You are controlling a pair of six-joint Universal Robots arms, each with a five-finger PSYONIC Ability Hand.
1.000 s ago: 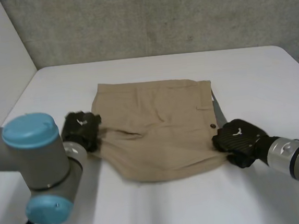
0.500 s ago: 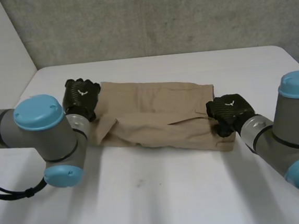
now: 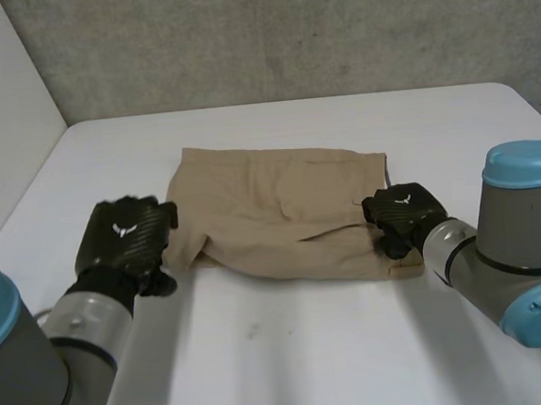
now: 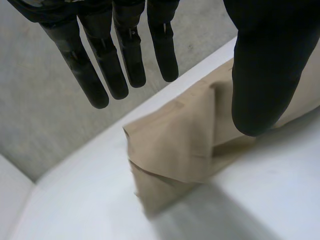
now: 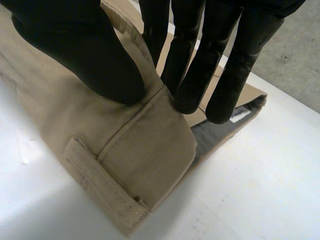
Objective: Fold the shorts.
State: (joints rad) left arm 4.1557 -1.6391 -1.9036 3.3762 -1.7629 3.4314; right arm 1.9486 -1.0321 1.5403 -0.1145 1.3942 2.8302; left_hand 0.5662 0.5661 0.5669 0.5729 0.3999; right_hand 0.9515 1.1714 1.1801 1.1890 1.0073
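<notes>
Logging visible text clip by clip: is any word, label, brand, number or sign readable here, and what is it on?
No text here can be read.
White tag inside the shorts: print too small to read.
White mark on the back of the left hand and of the right hand: a symbol, no legible letters.

No words can be read. A white emblem (image 3: 119, 228) marks the left hand (image 3: 130, 248) and right hand (image 3: 400, 215). The white tag (image 5: 241, 114) inside the shorts (image 5: 150, 150) is illegible.

Left hand (image 3: 122, 240) holds fingers straight; right hand (image 3: 400, 212) pinches shorts (image 3: 270, 198).
</notes>
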